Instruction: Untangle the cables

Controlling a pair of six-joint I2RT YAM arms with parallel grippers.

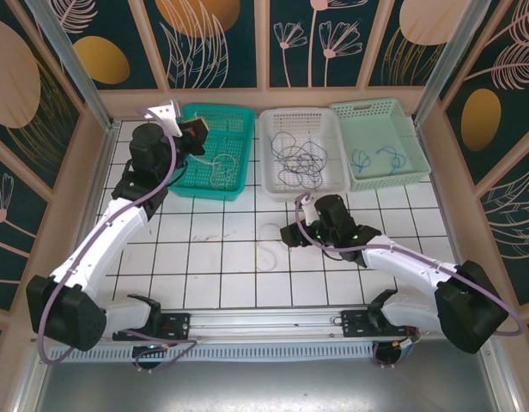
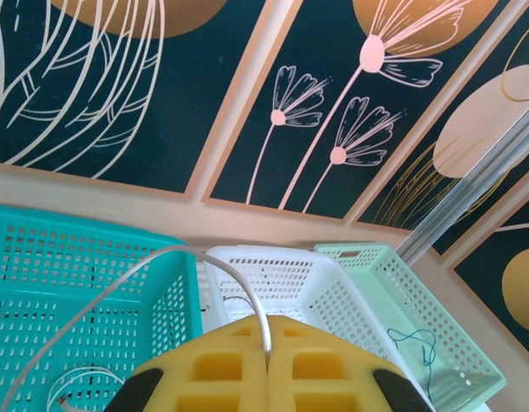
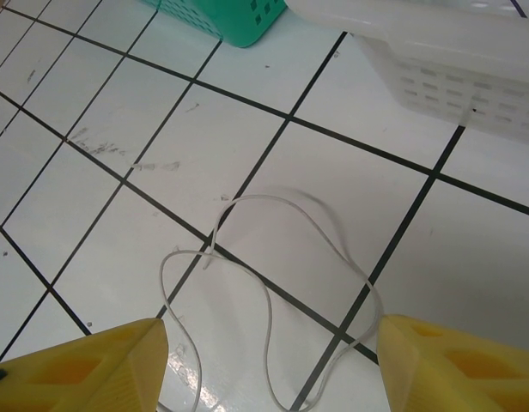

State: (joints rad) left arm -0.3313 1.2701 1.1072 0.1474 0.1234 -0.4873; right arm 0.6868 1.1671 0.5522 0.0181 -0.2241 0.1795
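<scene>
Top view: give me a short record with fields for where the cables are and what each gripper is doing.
left gripper: shut on a white cable, over the teal basket
right gripper: open, above the loose white cable on the table
white basket: tangled dark cables
green basket: blue cables

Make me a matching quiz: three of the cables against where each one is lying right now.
Things:
1. dark cable tangle
2. blue cables
3. loose white cable

Places:
A. tiled table
B. pale green basket
C. white basket

Pairs: 1-C, 2-B, 3-A
</scene>
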